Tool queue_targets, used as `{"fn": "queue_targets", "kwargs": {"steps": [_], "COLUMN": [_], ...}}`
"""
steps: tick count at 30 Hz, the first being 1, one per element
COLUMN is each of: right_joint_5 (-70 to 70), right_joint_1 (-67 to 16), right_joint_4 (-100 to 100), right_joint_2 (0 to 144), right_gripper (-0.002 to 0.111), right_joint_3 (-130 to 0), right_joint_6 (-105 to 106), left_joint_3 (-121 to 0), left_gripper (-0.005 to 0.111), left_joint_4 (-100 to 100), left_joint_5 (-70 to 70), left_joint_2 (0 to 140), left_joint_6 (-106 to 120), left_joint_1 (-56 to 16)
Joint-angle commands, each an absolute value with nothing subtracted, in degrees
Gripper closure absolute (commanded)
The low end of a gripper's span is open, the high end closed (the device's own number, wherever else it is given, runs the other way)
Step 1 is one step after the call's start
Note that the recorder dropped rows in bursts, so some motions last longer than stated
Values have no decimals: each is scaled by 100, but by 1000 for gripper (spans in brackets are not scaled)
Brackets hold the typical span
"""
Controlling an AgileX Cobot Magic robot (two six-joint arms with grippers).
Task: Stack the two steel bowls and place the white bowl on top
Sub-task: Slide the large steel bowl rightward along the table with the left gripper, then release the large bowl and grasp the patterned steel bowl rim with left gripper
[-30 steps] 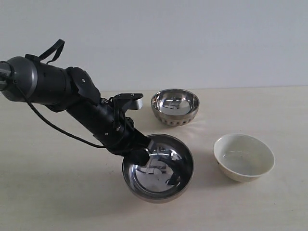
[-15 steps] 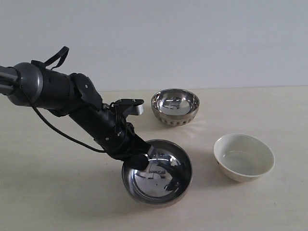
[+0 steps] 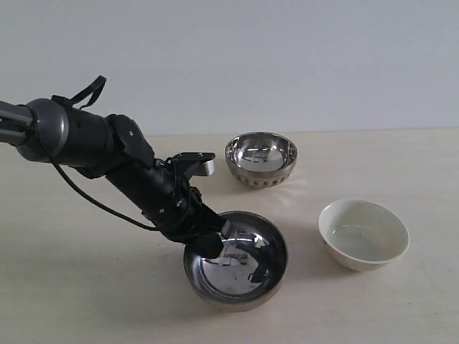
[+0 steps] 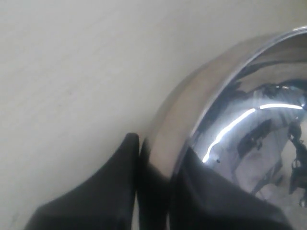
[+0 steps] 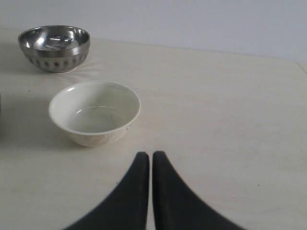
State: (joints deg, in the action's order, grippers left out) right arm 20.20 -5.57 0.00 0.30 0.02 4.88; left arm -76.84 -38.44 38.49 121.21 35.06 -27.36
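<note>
A smooth steel bowl (image 3: pixel 240 269) sits low and slightly tilted at the front middle of the table. My left gripper (image 3: pixel 212 244) is shut on its far-left rim. In the left wrist view one finger lies outside the smooth steel bowl's (image 4: pixel 249 134) wall and the other inside, with my left gripper (image 4: pixel 160 146) pinching the rim. The dotted steel bowl (image 3: pixel 261 159) stands upright behind it. The white bowl (image 3: pixel 363 233) stands to the right, empty. My right gripper (image 5: pixel 146 154) is shut and holds nothing, a short way from the white bowl (image 5: pixel 95 112). The dotted steel bowl (image 5: pixel 54 48) lies beyond.
The pale wooden table (image 3: pixel 86 287) meets a plain grey wall at the back. My left arm (image 3: pixel 107 154) reaches in from the left, its cable looping beneath it. The right arm is out of the exterior view.
The left arm has lowered with the smooth steel bowl. The bowl has come down and towards the front, and its tilt has lessened. The other two bowls have not moved.
</note>
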Motion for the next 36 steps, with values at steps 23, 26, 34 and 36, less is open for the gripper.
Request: {"fn": "queue_targets", "kwargs": {"steps": [23,26,34,36], "right_joint_5": [1957,1957,1957,1957], "right_joint_1": [-521,-521,-521,-521], "right_joint_4": [-57,-57,-57,-57], "right_joint_2": [0,0,0,0], "right_gripper": [108,108,108,108], "right_joint_3": [0,0,0,0], "right_joint_6": [504,504,504,504], "left_joint_3": [-8777,-9291,-10800,-11083], "left_gripper": [38,38,38,38], "left_joint_4": [-3746,-3501,-2586,-2586], "left_joint_5": [2812,2812,3203,3224], "left_joint_2": [11563,11856,13143,13391], "left_joint_6": [3410,2826,1924,1924], "left_joint_1": [-2716,-2592,-2461,-2461]}}
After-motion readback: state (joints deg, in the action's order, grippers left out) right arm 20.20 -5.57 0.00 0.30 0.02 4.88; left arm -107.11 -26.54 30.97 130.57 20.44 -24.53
